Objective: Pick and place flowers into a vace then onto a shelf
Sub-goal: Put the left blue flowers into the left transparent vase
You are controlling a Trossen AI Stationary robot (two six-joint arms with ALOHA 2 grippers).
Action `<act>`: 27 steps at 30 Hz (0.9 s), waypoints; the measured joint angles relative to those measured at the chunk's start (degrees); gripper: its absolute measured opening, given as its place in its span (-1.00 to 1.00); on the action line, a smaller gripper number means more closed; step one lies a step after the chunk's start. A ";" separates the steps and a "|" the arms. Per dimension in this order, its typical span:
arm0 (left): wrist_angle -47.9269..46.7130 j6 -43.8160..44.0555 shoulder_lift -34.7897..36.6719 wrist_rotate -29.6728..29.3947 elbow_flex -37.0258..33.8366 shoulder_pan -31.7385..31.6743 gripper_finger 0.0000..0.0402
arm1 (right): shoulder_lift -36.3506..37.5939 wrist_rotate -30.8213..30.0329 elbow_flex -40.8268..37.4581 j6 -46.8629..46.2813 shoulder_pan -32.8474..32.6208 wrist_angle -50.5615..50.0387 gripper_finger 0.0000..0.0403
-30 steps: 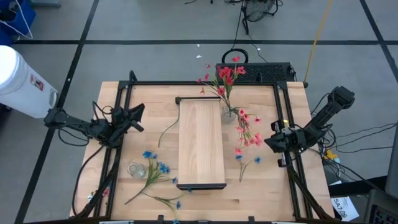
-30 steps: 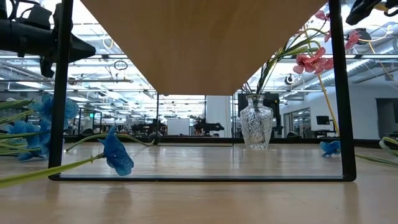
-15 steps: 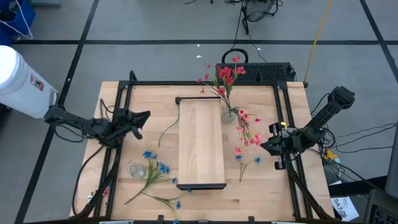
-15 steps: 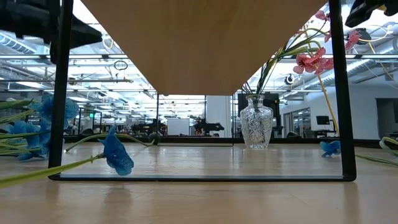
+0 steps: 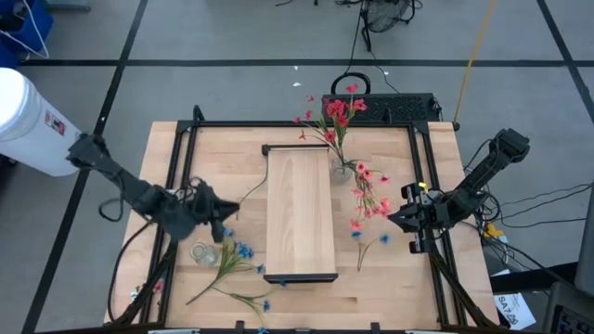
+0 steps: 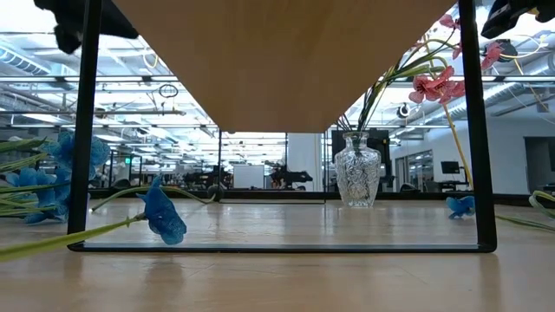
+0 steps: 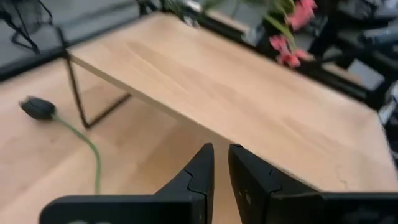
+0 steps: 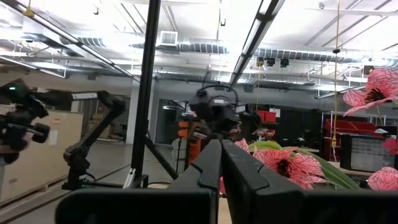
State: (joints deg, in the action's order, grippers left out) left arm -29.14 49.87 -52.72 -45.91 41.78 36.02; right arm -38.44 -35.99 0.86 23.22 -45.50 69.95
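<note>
Pale wood shelf with dark end edges; red-pink flowers at 12 o'clock, bright blue sprays on green stems at 7 o'clock; clear patterned vase.

high: looked straight down over whole table | low: sat at tabletop level, close under the shelf, facing the far room | wrists: looked along own fingers | shared: shelf and vase in high and low

One shelf, two glass vases, two arms; flower sprays tangled, uncountable.
</note>
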 joint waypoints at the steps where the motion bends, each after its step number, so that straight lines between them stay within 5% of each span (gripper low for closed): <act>1: -1.55 1.78 -1.86 -0.01 1.27 1.38 -0.75 | 0.00 0.00 0.00 0.00 0.00 0.00 -0.96; 12: -8.30 21.99 -20.70 7.28 10.46 15.15 -0.75 | 0.02 0.00 0.00 0.00 0.00 0.00 -0.96; 27: -18.06 46.17 -36.91 18.24 18.59 23.07 -0.75 | 0.02 0.01 0.00 0.01 0.02 -0.02 -0.96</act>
State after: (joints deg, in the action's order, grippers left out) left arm -47.20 96.04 -89.64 -27.67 60.37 59.09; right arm -38.41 -35.98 0.86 23.23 -45.47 69.93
